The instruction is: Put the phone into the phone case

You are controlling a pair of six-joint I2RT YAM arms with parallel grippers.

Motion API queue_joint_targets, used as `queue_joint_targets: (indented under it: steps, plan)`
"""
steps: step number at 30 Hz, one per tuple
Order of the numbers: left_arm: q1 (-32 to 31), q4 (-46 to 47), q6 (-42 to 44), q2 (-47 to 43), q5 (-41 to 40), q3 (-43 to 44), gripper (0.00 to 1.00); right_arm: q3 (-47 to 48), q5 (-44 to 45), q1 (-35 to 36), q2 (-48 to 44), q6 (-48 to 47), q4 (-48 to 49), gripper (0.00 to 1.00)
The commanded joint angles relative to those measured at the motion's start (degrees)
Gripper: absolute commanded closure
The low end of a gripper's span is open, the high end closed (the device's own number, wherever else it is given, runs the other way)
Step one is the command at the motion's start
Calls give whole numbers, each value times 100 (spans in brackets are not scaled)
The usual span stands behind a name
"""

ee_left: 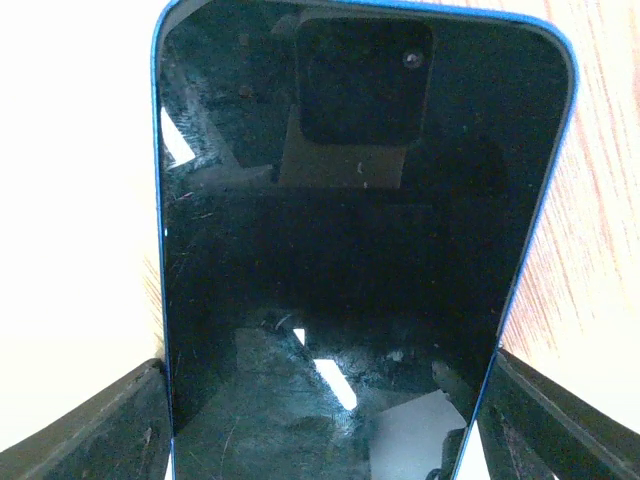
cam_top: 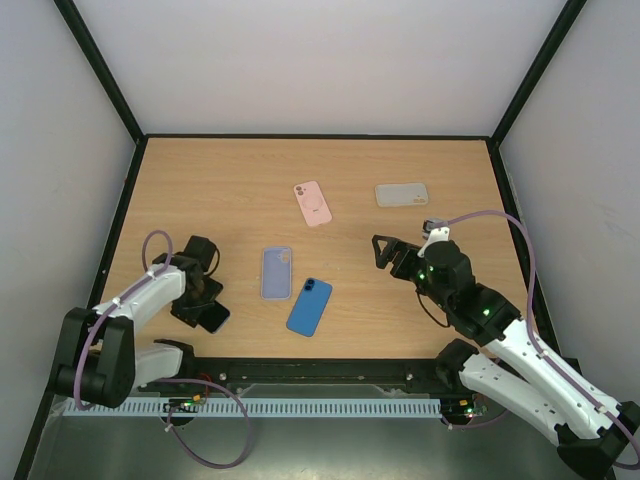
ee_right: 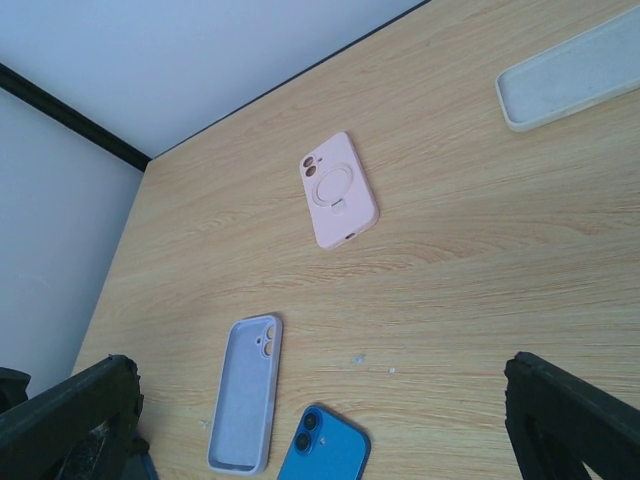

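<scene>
**Blue-edged phone (ee_left: 350, 250) pinched low at the near-left of the table (cam_top: 220, 180)**

Clamped by both long edges in the left gripper (cam_top: 204, 300), fingers (ee_left: 90, 430) tight against it. Bottom end cut off in the wrist view; black screen scuffed, showing only reflections. Mostly hidden under the gripper from above. Right gripper (cam_top: 393, 252) spread wide, holding nothing. Lavender case (cam_top: 277, 272) hollow side up, well apart from the phone. Just beside it, a blue phone or case (cam_top: 310, 306), back up; cannot tell which. Farther back, pink case (cam_top: 312, 203) and grey case (cam_top: 401, 194), the grey one clipped in the right wrist view.
</scene>
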Motion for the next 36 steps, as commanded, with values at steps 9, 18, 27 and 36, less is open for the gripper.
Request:
queue_joint_targets:
  steps: [9,18,27,36]
  plan:
    - [-296,333,244,53,302,96,38,-231,-726,-21,316,298,508,1]
    - [-1183,370,753,258,130,931,47,-313,-1570,-11,845,503,992,15]
    - [-1477,441,1704,288,-166,1366,47,-517,-1768,-7,1026,690,1446,20]
    - [-1376,-15,1341,307,-455,1148,20,-510,-1758,114,1273,734,1544,22]
